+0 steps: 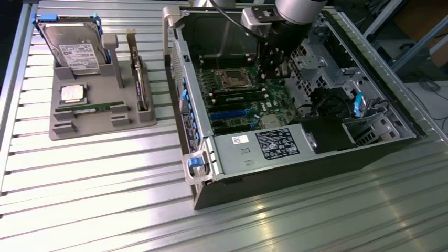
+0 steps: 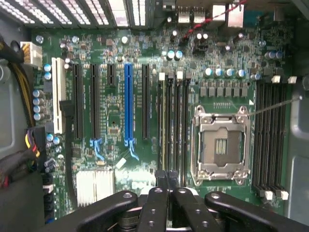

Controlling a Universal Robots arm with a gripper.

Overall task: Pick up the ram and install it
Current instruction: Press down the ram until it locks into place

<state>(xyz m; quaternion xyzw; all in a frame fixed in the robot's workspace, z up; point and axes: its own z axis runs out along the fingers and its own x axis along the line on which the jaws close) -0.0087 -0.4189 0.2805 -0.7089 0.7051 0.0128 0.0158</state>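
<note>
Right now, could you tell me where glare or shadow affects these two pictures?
Exterior view: bright glare streaks the ribbed metal table in front of the computer case, and the arm shades the motherboard. Wrist view: the motherboard is evenly lit, with slight glare on the vent slats; the gripper is dark.

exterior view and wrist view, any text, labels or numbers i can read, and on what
None can be read.
Hard drive white label: print too small to read.
Power supply black label: white print, too blurred.
Small white sticker beside it: a red mark, unreadable.
Motherboard markings in the wrist view: too fine to read.
</note>
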